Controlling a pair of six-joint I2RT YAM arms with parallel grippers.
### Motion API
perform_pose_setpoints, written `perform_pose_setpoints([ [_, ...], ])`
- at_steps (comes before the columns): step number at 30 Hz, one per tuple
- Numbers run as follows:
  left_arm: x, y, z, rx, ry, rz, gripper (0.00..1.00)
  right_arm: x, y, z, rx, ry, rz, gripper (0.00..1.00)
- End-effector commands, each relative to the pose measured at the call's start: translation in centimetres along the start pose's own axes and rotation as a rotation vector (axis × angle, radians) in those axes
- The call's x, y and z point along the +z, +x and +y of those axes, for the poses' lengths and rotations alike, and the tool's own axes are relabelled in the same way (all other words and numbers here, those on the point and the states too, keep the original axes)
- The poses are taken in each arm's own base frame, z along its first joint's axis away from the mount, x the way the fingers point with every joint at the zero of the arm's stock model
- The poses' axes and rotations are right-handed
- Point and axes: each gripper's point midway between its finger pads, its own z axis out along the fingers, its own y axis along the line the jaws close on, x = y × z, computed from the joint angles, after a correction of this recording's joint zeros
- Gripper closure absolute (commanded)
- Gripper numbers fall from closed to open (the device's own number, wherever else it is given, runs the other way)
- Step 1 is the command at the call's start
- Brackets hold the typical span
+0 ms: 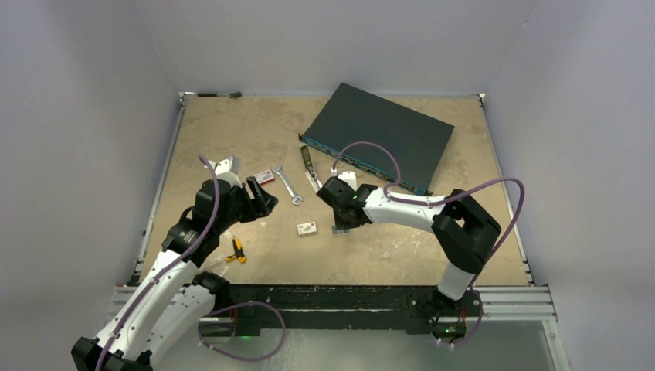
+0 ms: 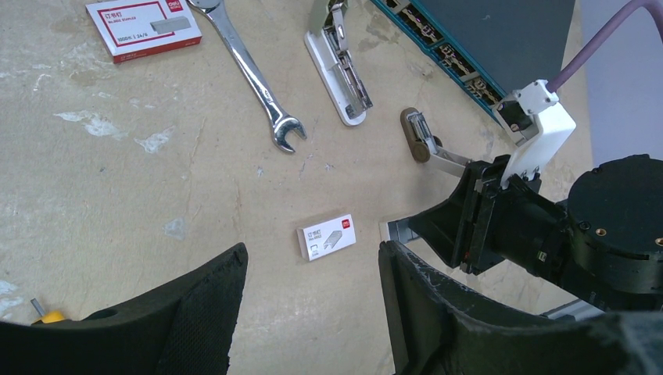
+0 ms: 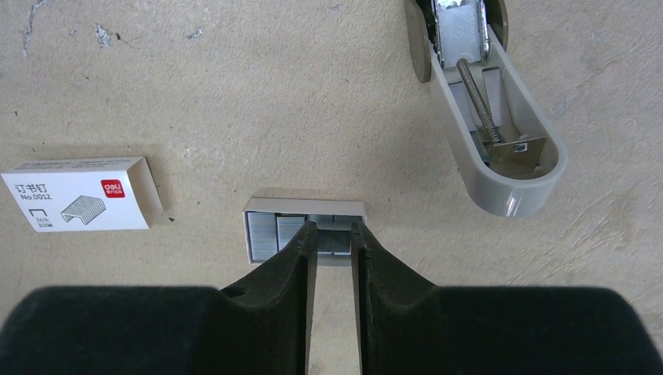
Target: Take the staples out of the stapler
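Stapler open, a strip held over the tray

Top view: the stapler (image 1: 312, 176) lies swung open on the table (image 1: 232, 131), right of the wrench (image 1: 288, 185) and just near the network switch (image 1: 382, 131). The right claw (image 1: 341, 226) points down near-right of it, and the left claw (image 1: 268, 203) hangs well apart to the left. Left wrist view: the left claw's fingers gape wide with nothing between them. An olive-ended metal piece (image 2: 417, 131) far of the right claw is half hidden, and I cannot name it. Right wrist view: the right claw is closed narrow on what looks like a strip of staples (image 3: 335, 244), over a small tray (image 3: 305, 206) with staples in it. Unloading seems well along. The stapler's channel is cut off at the frame's top, so whether staples remain inside cannot be judged.
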Motion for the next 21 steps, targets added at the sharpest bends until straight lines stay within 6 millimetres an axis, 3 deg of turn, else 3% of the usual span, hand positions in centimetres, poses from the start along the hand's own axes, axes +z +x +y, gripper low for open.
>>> perform_pose_setpoints([
  [1,0.1,-0.6,-0.4,0.016,0.025,-0.022,0.39,-0.4,0.0,-0.3,0.000,0.004,-0.003,0.74],
  [10,0.1,-0.6,-0.5,0.016,0.025,-0.023,0.39,-0.2,-0.3,0.1,0.006,-0.007,-0.008,0.64],
  [21,0.2,-0.5,-0.3,0.018,0.018,-0.019,0.39,-4.3,-3.0,0.5,0.034,-0.070,-0.100,0.60],
])
